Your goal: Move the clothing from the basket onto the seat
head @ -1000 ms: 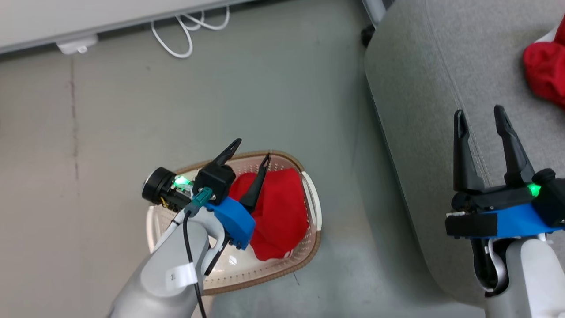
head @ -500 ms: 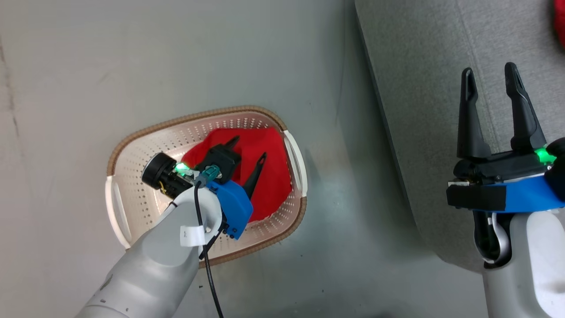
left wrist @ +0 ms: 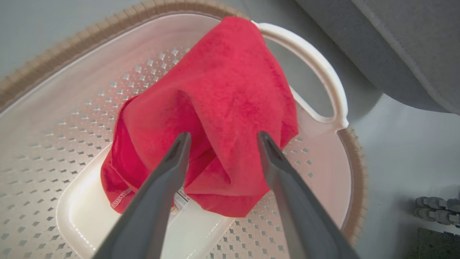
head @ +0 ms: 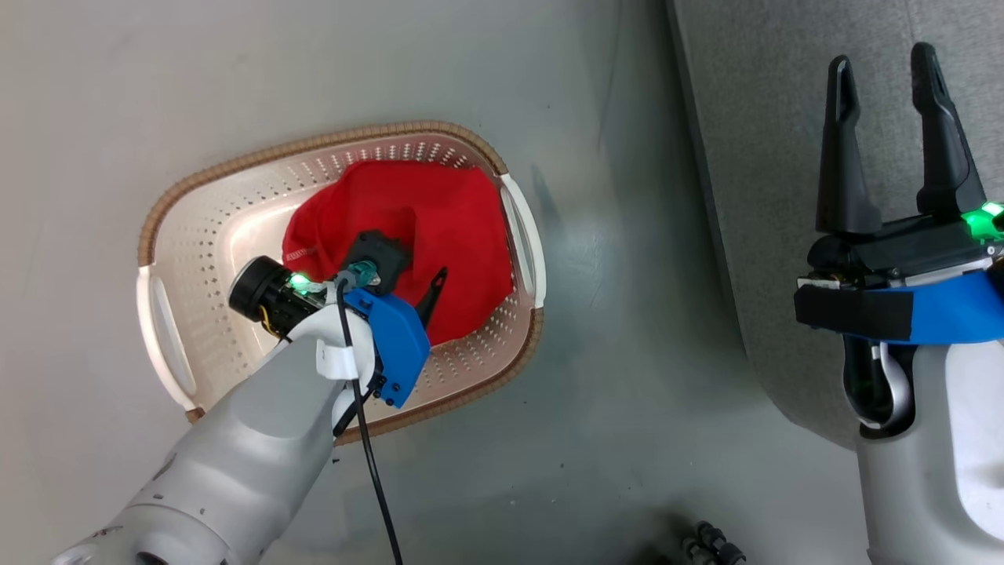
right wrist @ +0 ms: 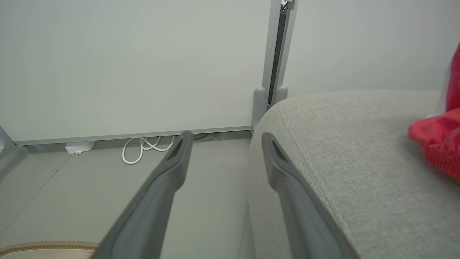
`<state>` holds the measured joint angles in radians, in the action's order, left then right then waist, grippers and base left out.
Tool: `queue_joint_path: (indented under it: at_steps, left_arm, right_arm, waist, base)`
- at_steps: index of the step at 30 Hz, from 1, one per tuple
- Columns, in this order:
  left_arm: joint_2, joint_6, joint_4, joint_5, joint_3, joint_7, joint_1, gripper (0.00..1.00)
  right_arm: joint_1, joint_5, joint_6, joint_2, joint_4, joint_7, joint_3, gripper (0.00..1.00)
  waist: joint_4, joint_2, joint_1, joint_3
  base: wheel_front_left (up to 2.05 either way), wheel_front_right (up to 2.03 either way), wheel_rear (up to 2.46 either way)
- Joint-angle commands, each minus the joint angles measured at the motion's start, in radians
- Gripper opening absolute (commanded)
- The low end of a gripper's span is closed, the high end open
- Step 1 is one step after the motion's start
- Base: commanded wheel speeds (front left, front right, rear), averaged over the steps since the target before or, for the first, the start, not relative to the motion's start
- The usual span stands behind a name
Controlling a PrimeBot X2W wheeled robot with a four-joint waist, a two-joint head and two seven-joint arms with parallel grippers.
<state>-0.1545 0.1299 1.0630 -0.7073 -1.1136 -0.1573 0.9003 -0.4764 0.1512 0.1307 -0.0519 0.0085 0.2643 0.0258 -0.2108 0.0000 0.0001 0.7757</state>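
The cream basket (head: 314, 145) with a brown rim stands on the floor left of the grey couch (head: 784, 118). A crumpled red garment (head: 408, 204) lies in its right half. My left gripper (head: 412, 271) is above the basket, open. In the left wrist view its fingers (left wrist: 169, 169) straddle a raised fold of the red garment (left wrist: 230, 100), above the basket's barcode label (left wrist: 181, 199). My right gripper (head: 882, 59) hangs open and empty over the couch's left edge. A second red garment (right wrist: 436, 144) lies on the couch (right wrist: 341, 144) at the right.
A white cable (right wrist: 143, 147) and a small white adapter (right wrist: 79, 146) lie by the wall at the back. A grey post (right wrist: 273, 54) stands behind the couch's corner. Dark ridged parts (head: 710, 541) sit on the floor at the bottom.
The head camera has tilted down, shifting the whole picture. My left gripper has come down toward the basket, still above the red garment. The right gripper stays open.
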Motion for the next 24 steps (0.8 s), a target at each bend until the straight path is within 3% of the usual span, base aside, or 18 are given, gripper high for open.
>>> queue_joint_path:
  at_steps: [1, 9, 21, 22, 23, 24]
  left_arm:
    - [-0.007, 0.001, 0.010, -0.029, -0.020, 0.019, 0.023, 1.00]
    - [-0.017, 0.001, 0.018, -0.120, -0.107, 0.050, 0.064, 1.00]
    - [-0.004, 0.001, 0.043, -0.147, -0.156, 0.059, 0.109, 1.00]
    - [-0.006, 0.001, 0.043, -0.147, -0.158, 0.053, 0.113, 0.95]
    - [-0.006, 0.001, 0.043, -0.146, -0.160, 0.052, 0.112, 0.47]
    - [-0.004, 0.001, 0.042, -0.147, -0.162, 0.054, 0.111, 0.31]
  right_arm:
    - [-0.023, 0.002, 0.000, 0.002, -0.010, 0.000, -0.001, 1.00]
    - [-0.045, 0.002, 0.000, 0.002, -0.026, 0.000, 0.001, 1.00]
    - [-0.056, 0.011, 0.000, 0.002, -0.039, 0.000, 0.004, 1.00]
    - [-0.057, 0.011, 0.000, 0.002, -0.039, 0.000, 0.005, 1.00]
    - [-0.057, 0.011, 0.000, 0.002, -0.038, 0.000, 0.006, 1.00]
    - [-0.057, 0.010, 0.000, 0.002, -0.038, 0.000, 0.006, 1.00]
  waist:
    - [-0.002, 0.0000, -0.0001, 0.029]
    - [-0.006, 0.0000, -0.0001, 0.100]
    - [-0.021, 0.0000, -0.0001, 0.165]
    - [-0.021, 0.0000, -0.0001, 0.166]
    - [-0.021, 0.0000, -0.0001, 0.167]
    - [-0.020, 0.0000, -0.0001, 0.167]
  base:
    - [0.00, 0.00, 0.00]
    - [0.00, 0.00, 0.00]
    - [0.00, 0.00, 0.00]
    - [0.00, 0.00, 0.00]
    - [0.00, 0.00, 0.00]
    - [0.00, 0.00, 0.00]
